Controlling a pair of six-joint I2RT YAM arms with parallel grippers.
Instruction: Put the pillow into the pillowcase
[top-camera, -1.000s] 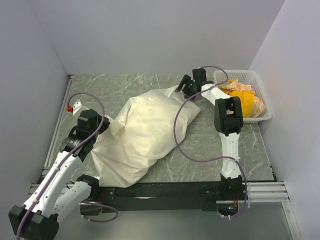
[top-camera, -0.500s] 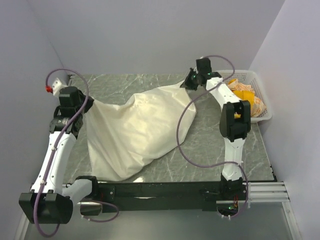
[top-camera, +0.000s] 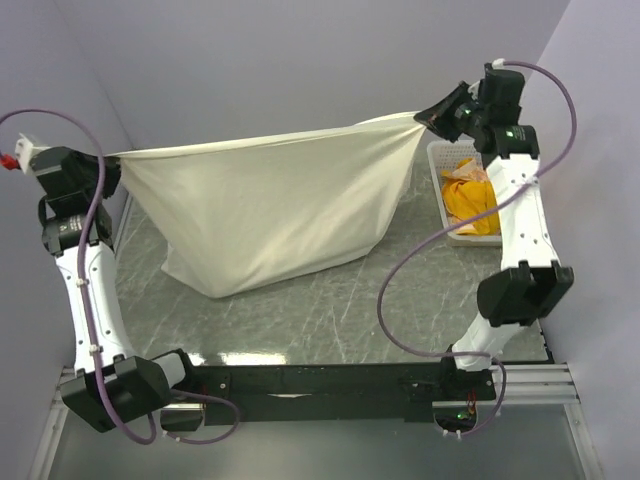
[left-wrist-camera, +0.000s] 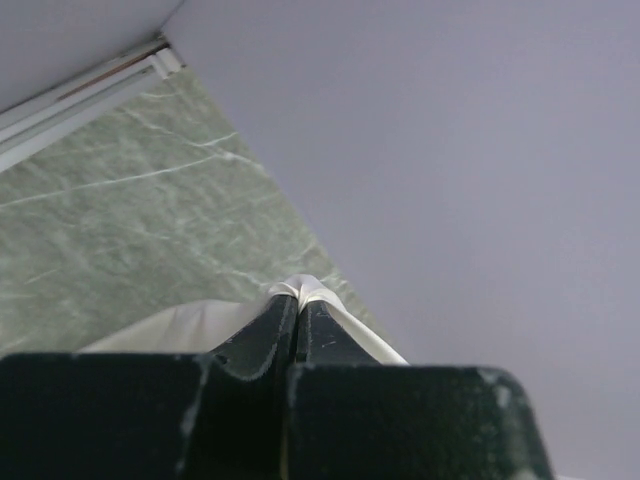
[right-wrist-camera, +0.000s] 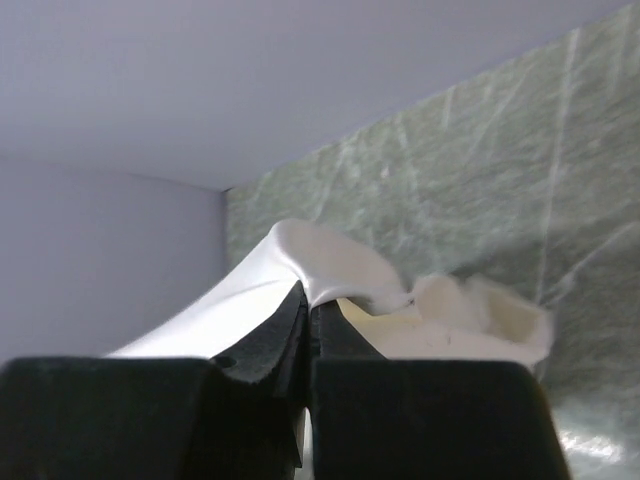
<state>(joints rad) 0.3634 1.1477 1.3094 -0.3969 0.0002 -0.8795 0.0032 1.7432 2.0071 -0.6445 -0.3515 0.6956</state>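
Jaws clamped, left and right, each pinching a pillowcase (top-camera: 270, 205) corner; it hangs stretched, sagging over surface (top-camera: 330, 315).

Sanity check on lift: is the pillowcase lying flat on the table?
No, the pillowcase hangs stretched between the left gripper and the right gripper, both high above the table.

Left pincer (top-camera: 108, 159) and right pincer (top-camera: 423, 116) clamped tight, high, wide apart.
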